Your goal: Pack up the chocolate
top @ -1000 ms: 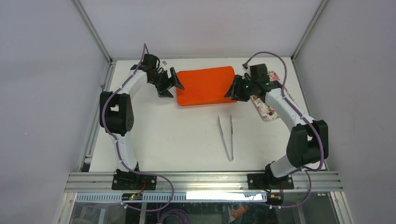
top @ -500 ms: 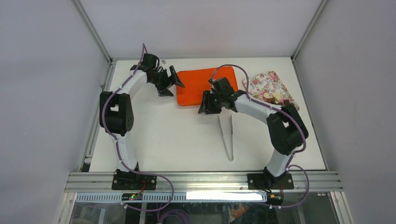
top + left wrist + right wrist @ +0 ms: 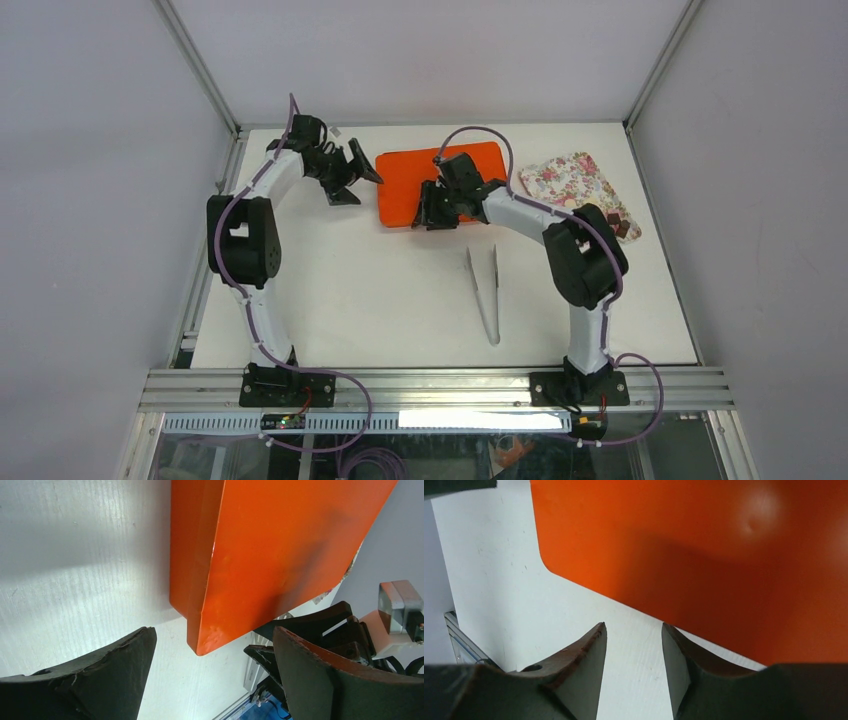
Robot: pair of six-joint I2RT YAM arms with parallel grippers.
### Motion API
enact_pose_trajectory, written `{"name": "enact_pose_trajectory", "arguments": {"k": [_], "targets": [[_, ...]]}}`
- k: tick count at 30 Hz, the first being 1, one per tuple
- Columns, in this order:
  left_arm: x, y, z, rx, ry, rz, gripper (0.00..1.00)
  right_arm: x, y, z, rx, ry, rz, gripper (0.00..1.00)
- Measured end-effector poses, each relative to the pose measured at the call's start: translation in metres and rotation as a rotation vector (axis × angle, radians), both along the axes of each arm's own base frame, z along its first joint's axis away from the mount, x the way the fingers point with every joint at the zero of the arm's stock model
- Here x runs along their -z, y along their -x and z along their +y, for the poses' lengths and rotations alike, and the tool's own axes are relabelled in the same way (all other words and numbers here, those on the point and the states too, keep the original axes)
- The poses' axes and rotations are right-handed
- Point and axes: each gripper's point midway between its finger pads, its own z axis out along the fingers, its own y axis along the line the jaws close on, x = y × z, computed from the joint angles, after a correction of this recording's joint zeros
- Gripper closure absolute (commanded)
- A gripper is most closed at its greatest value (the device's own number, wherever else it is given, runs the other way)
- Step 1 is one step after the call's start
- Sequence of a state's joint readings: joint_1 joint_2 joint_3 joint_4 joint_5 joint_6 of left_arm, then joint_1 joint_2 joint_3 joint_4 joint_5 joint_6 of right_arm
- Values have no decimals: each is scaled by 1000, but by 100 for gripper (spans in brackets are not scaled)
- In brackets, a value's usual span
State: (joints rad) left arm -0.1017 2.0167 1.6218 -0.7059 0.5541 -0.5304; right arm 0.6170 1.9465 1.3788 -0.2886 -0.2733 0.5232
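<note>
— Where's the chocolate [image 3: 622,228]?
— A few dark pieces on the flowered tray [image 3: 565,178], at its near right corner; the right arm blocks the view beside them.
— The grippers?
— Left gripper [image 3: 356,186] gapes wide at the end of the orange box [image 3: 398,185]; right gripper [image 3: 633,627] stands narrowly apart over its front edge. Both empty.

The light here is bright, white and even, falling from overhead, so the table [image 3: 350,290] reads as almost flat white and the shadows under both arms are pale and soft-edged. The top view is crisp right across. Close up, the orange box [image 3: 280,540] has a dull sheen. A dark, smeared shadow crosses its lid in the left wrist view. In the right wrist view a soft highlight sits near the upper right, above a broad band of shade. The left gripper [image 3: 214,632] and right gripper [image 3: 633,626] loom dark and slightly soft, closest to each lens.
</note>
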Motion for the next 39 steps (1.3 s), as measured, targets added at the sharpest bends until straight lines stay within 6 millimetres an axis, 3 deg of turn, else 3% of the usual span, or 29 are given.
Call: {"name": "enact_pose_trajectory", "arguments": {"k": [11, 24, 28, 33, 36, 39], "targets": [[10, 2, -2, 8, 7, 28, 8, -6, -29, 9, 14, -7, -30, 53], [11, 2, -6, 21, 28, 32, 12, -6, -43, -16, 47, 11, -28, 50], [17, -1, -7, 23, 32, 41, 20, -24, -36, -24, 26, 21, -57, 49], [17, -12, -8, 23, 33, 24, 35, -66, -36, -38, 32, -1, -133, 48], [16, -19, -9, 22, 35, 10, 37, -87, -48, -60, 84, -10, -173, 48], [15, -25, -9, 22, 37, -3, 37, -93, -66, -93, 164, 0, -180, 47]]}}
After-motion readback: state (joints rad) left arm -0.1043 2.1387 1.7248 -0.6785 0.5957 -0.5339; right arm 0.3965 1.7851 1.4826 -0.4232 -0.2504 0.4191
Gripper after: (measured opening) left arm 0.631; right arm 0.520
